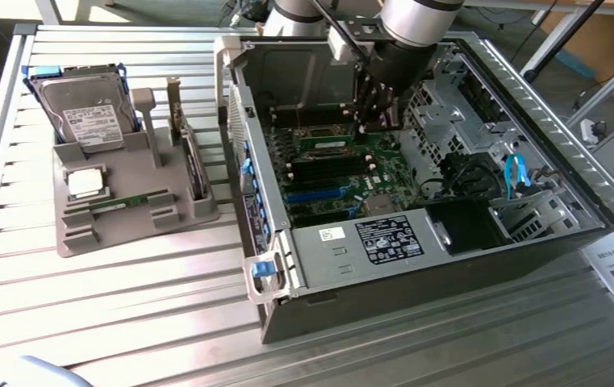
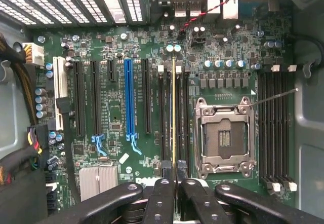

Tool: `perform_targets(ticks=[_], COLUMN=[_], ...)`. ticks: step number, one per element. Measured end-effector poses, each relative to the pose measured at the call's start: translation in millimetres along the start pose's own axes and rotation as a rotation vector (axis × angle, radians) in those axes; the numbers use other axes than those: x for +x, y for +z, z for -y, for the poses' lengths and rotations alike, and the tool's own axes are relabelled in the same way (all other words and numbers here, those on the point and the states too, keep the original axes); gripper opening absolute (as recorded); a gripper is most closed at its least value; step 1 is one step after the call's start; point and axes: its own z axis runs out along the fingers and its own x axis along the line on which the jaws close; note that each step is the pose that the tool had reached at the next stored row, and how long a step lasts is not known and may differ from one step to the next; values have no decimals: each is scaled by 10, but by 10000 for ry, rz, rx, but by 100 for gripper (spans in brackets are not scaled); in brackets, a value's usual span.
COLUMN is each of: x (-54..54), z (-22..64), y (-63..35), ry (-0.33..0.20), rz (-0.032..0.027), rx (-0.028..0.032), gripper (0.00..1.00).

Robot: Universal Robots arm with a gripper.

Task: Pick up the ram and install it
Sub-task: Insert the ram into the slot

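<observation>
Currently the black 2-fingered hand (image 2: 173, 172) is clamped narrow on the long, thin green circuit-board ram (image 2: 173, 112). The wrist view sees the ram edge-on, as a slim yellow-green line running out from between the fingertips (image 2: 163, 183). It lies in line with the long black memory slots (image 2: 163, 117) on the green motherboard (image 2: 111, 133), among the group of slots just beside the open square silver processor socket (image 2: 223, 135). Whether its lower edge touches a slot or hangs above it cannot be told. A 2nd group of black memory slots (image 2: 276, 127) sits on the other side of the socket, and a long blue expansion slot (image 2: 128, 97) stands further along the board.

In the exterior view the silver and black arm (image 1: 415, 24) extends down into the open dark-grey computer case (image 1: 415, 298), which lies on its side on the ribbed metal bench (image 1: 123, 306). The hand (image 1: 377, 121) is low over the board. To the exterior view's left of the case, well apart from the hand, a grey moulded plastic tray (image 1: 75, 234) holds 4 things: an upright expansion card with a metal bracket, a 2nd green memory stick (image 1: 129, 201) lying flat, a small square silver processor chip (image 1: 86, 181), and a big silver labelled hard drive (image 1: 86, 113) propped upright.
</observation>
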Motion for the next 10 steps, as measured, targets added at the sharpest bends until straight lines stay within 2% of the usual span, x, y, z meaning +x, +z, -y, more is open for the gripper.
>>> perform_targets(ticks=[10], x=[0], z=[6], y=[0], ry=[-71], rz=[-3], rx=[-1], gripper=[12])
